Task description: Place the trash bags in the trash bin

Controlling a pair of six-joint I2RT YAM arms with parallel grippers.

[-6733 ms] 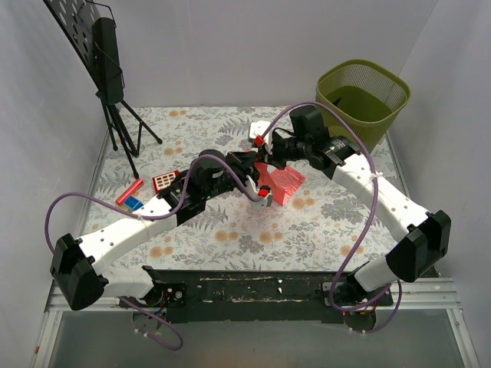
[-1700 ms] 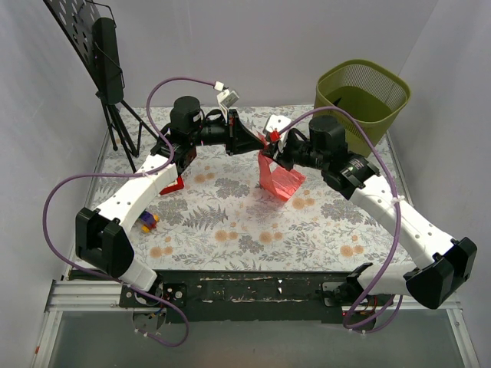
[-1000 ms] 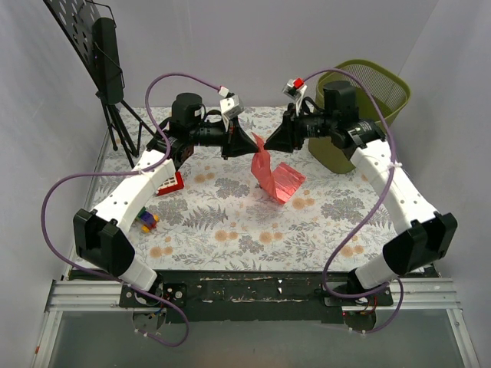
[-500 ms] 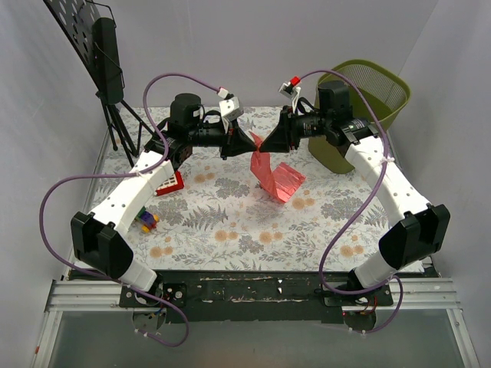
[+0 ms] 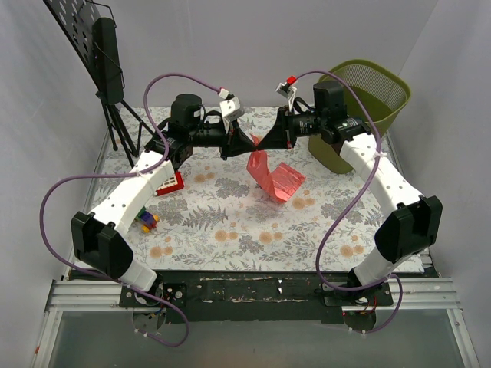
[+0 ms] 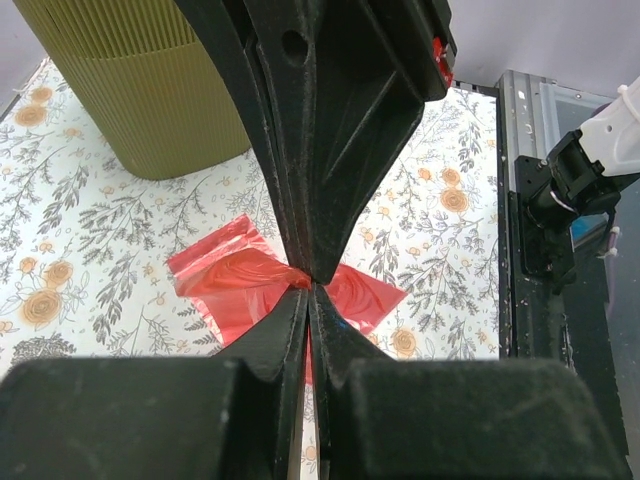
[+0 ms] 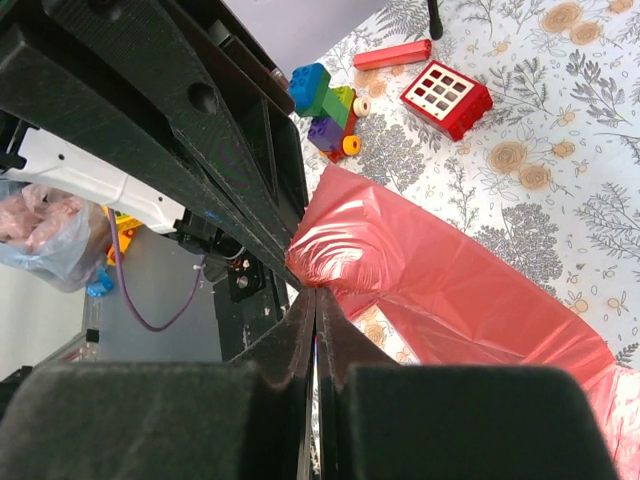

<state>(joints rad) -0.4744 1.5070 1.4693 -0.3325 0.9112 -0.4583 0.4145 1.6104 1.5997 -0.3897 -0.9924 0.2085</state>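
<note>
Reaching in from the bin side, the right gripper (image 5: 266, 141) is nose to nose with the left gripper (image 5: 244, 142) above the far middle of the bench (image 5: 230, 222), where a moment ago they were already close together. Both look pinched tight on the top edge of the red trash bag (image 5: 268, 170). The left wrist view shows its jaws closed on a gathered bit of film, and the right wrist view shows its own jaws together on the rim just beside them. From that pinch the bag hangs partly unfolded, its lower part lying on the bench. Off at the far right corner stands the olive mesh trash bin (image 5: 383, 107), well apart from the bag. So the bag is gripped and half raised, but to my eye carrying it over and dropping it in is all yet to do.
</note>
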